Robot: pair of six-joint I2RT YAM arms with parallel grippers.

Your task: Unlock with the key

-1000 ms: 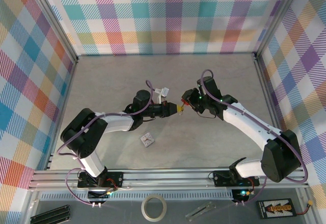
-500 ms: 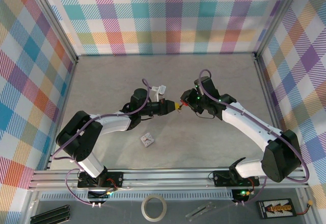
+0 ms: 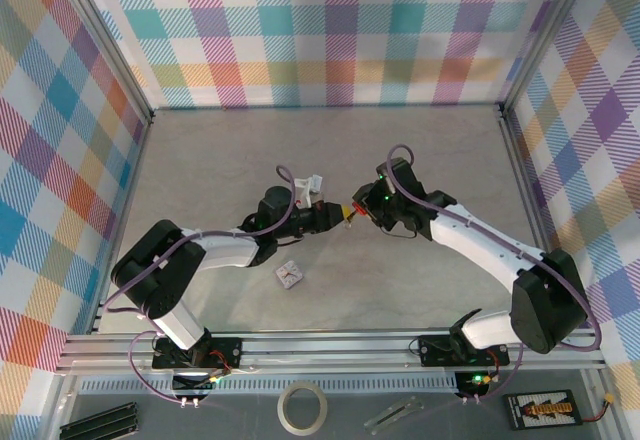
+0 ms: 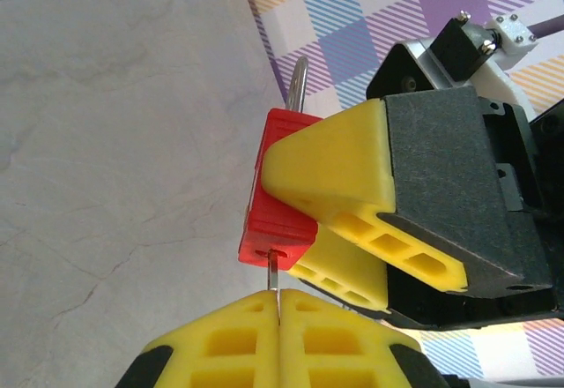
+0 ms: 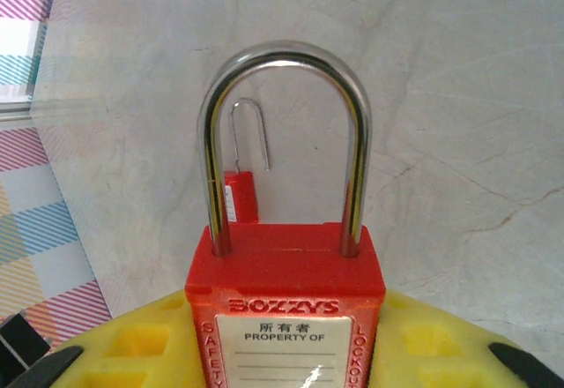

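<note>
— Top external first: where do we find the grippers?

— We see them tip to tip over the middle of the table (image 3: 200,160), the left gripper (image 3: 337,215) facing the right gripper (image 3: 361,207), with a spot of red and yellow between them.

— What do we get from the left wrist?

— Our left fingers (image 4: 220,331) are pressed together on the key (image 4: 274,275). Its thin blade runs up from the fingertips and meets the bottom of the red padlock (image 4: 280,185).

— And who has the padlock?

— The right gripper is clamped on it, a yellow finger (image 4: 335,167) on each narrow edge of the body. From the right wrist we look along its label to the shackle (image 5: 284,62), which stands upright with both legs down in the body.

— Anything else we can name?

— Through the shackle we see a second lock (image 5: 240,198), red with a thin loop, lying farther off on the table. From above, a small grey piece (image 3: 290,276) lies near the left arm.
</note>
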